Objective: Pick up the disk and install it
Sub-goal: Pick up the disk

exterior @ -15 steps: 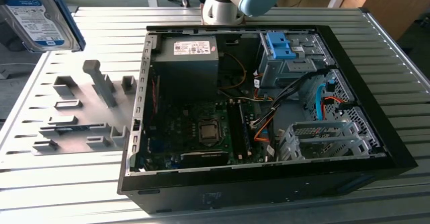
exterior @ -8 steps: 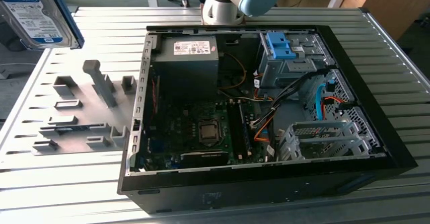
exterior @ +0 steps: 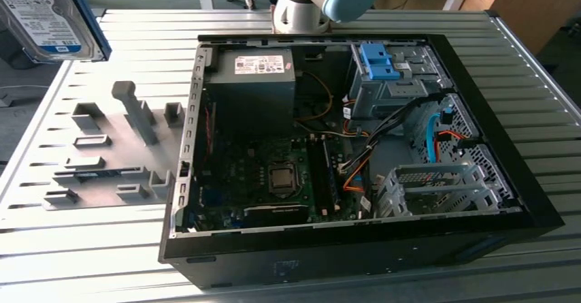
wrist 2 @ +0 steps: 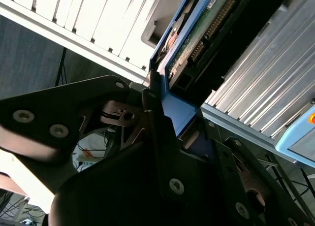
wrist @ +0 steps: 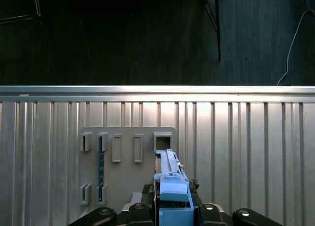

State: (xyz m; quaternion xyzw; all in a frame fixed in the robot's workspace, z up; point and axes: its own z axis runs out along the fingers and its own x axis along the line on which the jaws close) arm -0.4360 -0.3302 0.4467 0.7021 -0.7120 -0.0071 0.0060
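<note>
Your hand is clamped shut on the disk, gripping its blue rail, and the disk hangs in the air over the grey slotted plate. So the pickup looks done. The install isn't: the open computer case sits well apart. There's plenty of free room above the tabletop, but mind the case's raised walls and loose cables.
</note>
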